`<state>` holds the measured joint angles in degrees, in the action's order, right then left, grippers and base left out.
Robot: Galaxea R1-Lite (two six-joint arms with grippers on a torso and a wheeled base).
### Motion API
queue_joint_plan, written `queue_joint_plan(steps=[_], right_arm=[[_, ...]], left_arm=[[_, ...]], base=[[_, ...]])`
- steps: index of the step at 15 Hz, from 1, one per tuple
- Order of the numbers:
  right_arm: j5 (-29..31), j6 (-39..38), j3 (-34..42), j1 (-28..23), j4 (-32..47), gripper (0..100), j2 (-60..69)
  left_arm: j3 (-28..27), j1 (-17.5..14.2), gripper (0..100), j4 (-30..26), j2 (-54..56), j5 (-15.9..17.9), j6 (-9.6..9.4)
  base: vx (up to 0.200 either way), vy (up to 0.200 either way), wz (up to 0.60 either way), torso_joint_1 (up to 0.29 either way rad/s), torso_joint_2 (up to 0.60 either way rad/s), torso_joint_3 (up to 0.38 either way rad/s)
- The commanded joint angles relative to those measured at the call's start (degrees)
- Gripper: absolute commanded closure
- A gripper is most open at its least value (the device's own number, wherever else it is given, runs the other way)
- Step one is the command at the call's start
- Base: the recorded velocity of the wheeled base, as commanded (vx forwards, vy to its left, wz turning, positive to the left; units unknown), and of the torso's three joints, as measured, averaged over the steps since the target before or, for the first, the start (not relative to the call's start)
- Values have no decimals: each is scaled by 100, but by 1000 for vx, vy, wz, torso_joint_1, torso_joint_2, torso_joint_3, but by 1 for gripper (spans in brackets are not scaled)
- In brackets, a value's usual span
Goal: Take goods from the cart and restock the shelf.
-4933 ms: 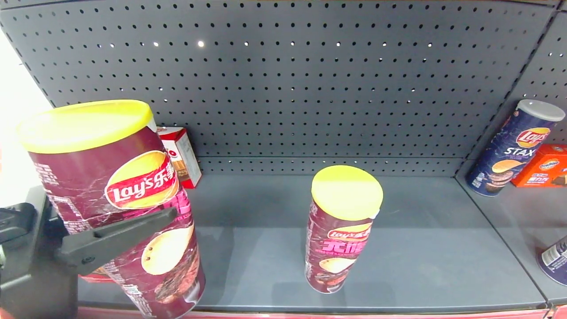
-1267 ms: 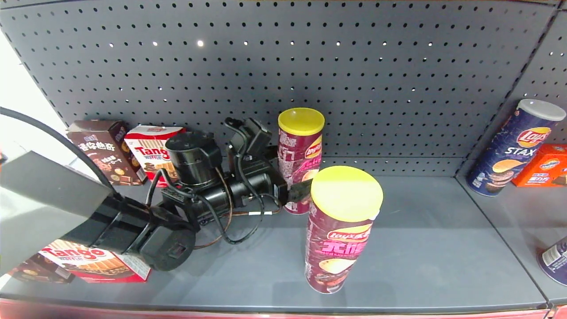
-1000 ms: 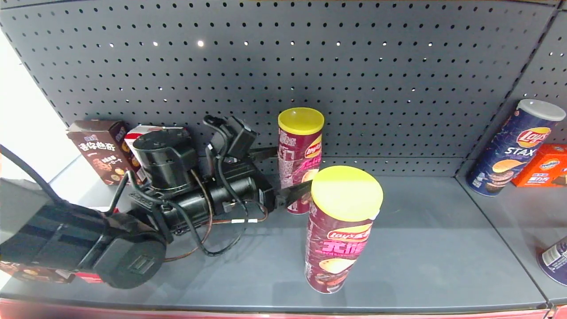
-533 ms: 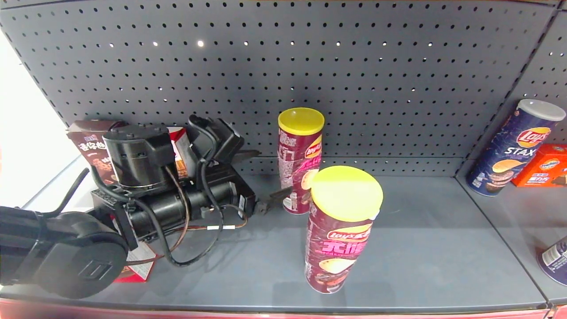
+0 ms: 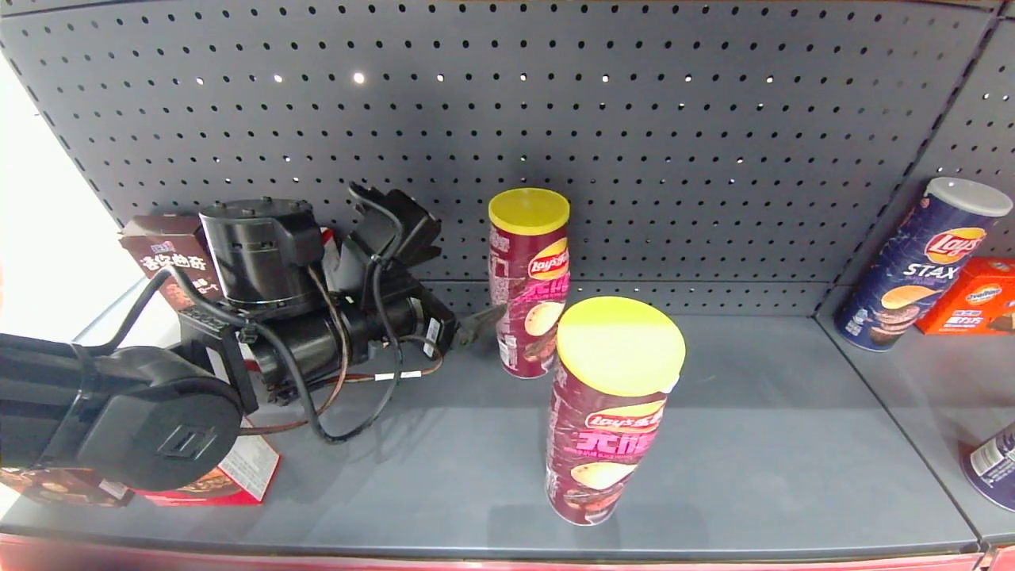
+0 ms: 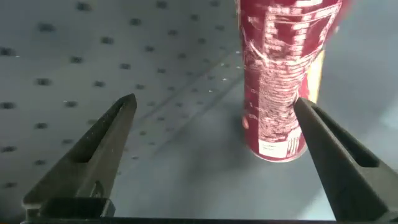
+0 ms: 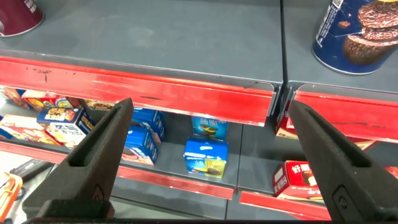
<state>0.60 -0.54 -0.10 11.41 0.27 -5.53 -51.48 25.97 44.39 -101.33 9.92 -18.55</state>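
Two maroon chip cans with yellow lids stand upright on the grey shelf (image 5: pixel 753 444). One can (image 5: pixel 607 420) is near the front edge, the other (image 5: pixel 527 285) stands by the pegboard behind it. My left gripper (image 5: pixel 474 295) is open just left of the back can, with one fingertip (image 5: pixel 493 312) against the can's side. In the left wrist view that can (image 6: pixel 280 81) stands beyond the open left gripper (image 6: pixel 214 106), close to one finger. My right gripper (image 7: pixel 211 111) is open and holds nothing, below the shelf's red front rail (image 7: pixel 155 84).
A brown box (image 5: pixel 162 258) and a red-and-white wafer box (image 5: pixel 238 476) are by my left arm. A dark blue can (image 5: pixel 912 262), an orange box (image 5: pixel 971 297) and a second upright can (image 5: pixel 995 468) fill the right bay. Blue boxes (image 7: pixel 208 155) sit on lower shelves.
My left gripper carried a can to the back of the shelf, let go and drew back leftward. Since half a second ago the back can has shifted slightly left and turned.
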Motion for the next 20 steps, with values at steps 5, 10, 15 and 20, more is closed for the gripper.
queue_joint_plan(steps=[5,10,15,20], right_arm=[[2,1,1,2,0,0,-9],[2,1,1,2,0,0,-9],[2,1,1,2,0,0,-9],[2,1,1,2,0,0,-9]], left_arm=[[-204,-144,0,-62,-124,-421,-254],[-538,-197,0,-220,-326,-887,-289],[-407,-144,0,-220,-80,-1089,-333],[94,-144,0,-317,395,-904,-518]], base=[[0,0,0,0,0,0],[0,0,0,0,0,0],[0,0,0,0,0,0],[0,0,0,0,0,0]])
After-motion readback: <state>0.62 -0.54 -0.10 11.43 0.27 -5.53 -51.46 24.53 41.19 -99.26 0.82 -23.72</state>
